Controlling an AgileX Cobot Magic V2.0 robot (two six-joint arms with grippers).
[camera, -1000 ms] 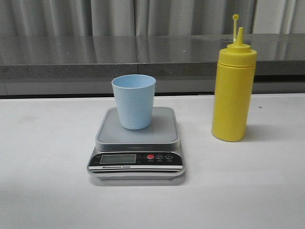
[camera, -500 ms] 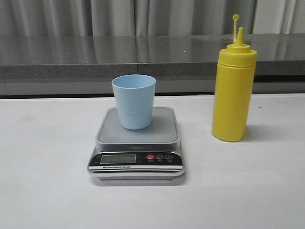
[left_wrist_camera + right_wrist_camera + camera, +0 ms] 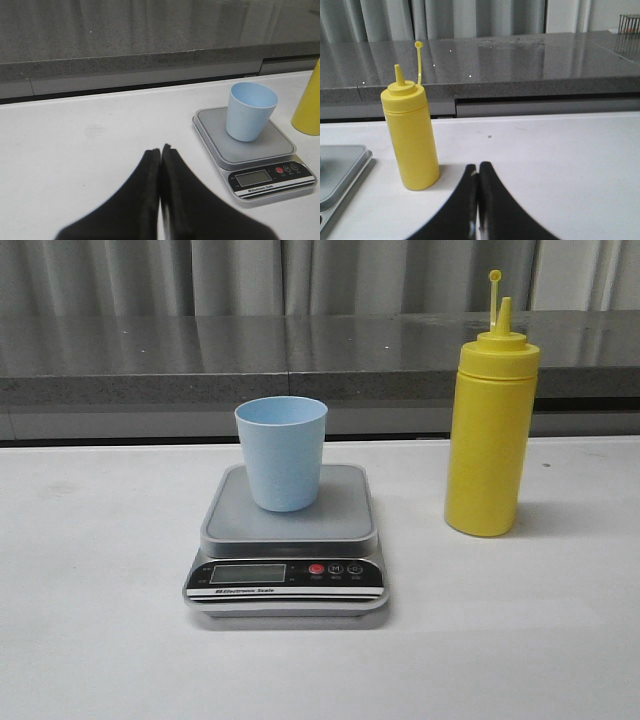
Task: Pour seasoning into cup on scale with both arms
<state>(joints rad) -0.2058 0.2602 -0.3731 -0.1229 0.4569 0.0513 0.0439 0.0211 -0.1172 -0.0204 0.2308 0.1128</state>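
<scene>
Ahead of my left end effector (image 3: 160, 150) sits the cup (image 3: 250, 111), upright on the scale (image 3: 254, 148). Seasoning (image 3: 411, 138) stands just beyond my right end effector (image 3: 478, 172). Both are clenched empty, clear of everything.

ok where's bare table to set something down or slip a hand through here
Bare table lies left of the scale, in front of it toward the robot, and right of the seasoning bottle. The strip between scale and bottle is narrower. The scale platform is taken by the cup.
</scene>
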